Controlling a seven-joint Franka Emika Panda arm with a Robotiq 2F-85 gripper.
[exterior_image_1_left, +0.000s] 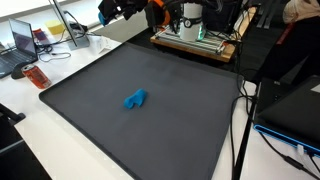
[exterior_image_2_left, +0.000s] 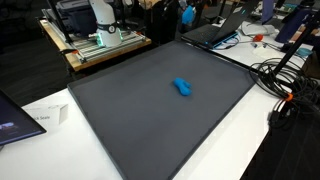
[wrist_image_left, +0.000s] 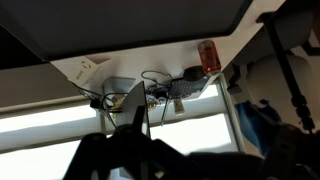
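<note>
The pincer (wrist_image_left: 130, 152) lay along the lower edge of the wrist view as a dark silhouette. Its jaws stood wide apart with nothing between them. One finger (wrist_image_left: 134, 108) reached forward from the wrist, blurred and in shadow. In an exterior view the arm (exterior_image_1_left: 150, 8) ran back behind the pincer to its white base column (exterior_image_1_left: 192, 15). It was held high and cut off by the top edge, so its joints could not be made out.
</note>
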